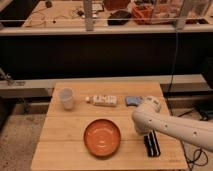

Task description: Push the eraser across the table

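We judged the eraser [151, 144] light and stiff, best shoved broadside across the surface [65, 145]. Our claw [147, 132] hung at its twelve o'clock, its grip unreadable.

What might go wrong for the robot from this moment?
The gripper sits at the far end of the eraser, which lies near the front edge of the table: a push toward the camera may drop it off. A sideways push may drive it into the orange plate.
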Controlling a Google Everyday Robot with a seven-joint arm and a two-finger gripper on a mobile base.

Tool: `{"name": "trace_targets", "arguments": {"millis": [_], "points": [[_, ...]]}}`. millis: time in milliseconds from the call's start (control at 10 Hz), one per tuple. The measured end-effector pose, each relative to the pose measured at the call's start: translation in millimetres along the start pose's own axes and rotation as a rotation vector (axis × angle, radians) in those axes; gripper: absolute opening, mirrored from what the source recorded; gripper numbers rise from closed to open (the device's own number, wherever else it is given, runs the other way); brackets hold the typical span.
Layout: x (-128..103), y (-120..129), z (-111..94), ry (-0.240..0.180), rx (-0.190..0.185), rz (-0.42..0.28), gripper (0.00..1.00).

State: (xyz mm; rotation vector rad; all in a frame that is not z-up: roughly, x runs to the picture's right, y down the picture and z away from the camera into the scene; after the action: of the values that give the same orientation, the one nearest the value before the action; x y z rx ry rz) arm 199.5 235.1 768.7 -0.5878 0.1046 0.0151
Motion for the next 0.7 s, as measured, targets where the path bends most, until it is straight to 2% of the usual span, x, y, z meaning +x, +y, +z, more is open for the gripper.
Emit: {"name": "trace_targets", "arguments": {"millis": [700], "points": [[2.6, 2.2, 0.4, -0.01, 0.013, -0.01, 0.0]]}}
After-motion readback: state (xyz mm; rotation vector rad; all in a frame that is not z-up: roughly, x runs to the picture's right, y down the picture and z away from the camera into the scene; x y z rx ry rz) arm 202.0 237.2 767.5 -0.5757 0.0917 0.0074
